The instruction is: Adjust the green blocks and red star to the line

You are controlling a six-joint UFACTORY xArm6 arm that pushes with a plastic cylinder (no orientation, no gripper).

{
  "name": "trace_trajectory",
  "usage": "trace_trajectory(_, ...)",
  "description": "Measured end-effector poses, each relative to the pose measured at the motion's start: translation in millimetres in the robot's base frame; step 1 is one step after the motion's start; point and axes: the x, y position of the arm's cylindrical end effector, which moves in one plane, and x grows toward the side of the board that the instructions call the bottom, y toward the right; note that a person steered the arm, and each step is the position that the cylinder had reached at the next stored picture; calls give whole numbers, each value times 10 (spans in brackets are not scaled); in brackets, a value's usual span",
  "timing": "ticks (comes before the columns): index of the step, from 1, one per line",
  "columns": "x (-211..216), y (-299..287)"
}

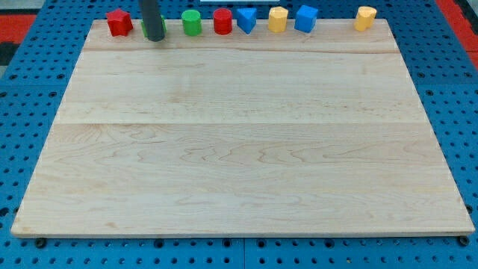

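A pale wooden table (239,142) fills the view, resting on a blue pegboard (22,134). All the blocks sit in a row along the view's top edge. From the view's left: a red star (118,22), then a green block (146,26) mostly hidden behind the dark rod, a green cylinder (192,22), a red cylinder (222,21), a blue block (246,19), a yellow block (278,19), a blue cube (305,18), and, well apart at the view's right, a yellow block (365,17).

There is no hand here, only the rod, so nothing is held. My tip (155,38) stands on the hidden green block's lower side, touching it or just beside it; I cannot tell which. It lies between the red star and the green cylinder.

The step in hand looks like nudging this green block into the row. The row already seems nearly straight, so the task appears close to done. Next calls for a move toward the view's right, to the green cylinder, leaving this green block in place.
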Motion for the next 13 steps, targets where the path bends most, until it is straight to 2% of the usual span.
trace_trajectory(2, -29, 10)
trace_trajectory(3, 355, 10)
trace_trajectory(4, 424, 127)
trace_trajectory(5, 330, 411)
trace_trajectory(7, 24, 375)
trace_trajectory(13, -52, 641)
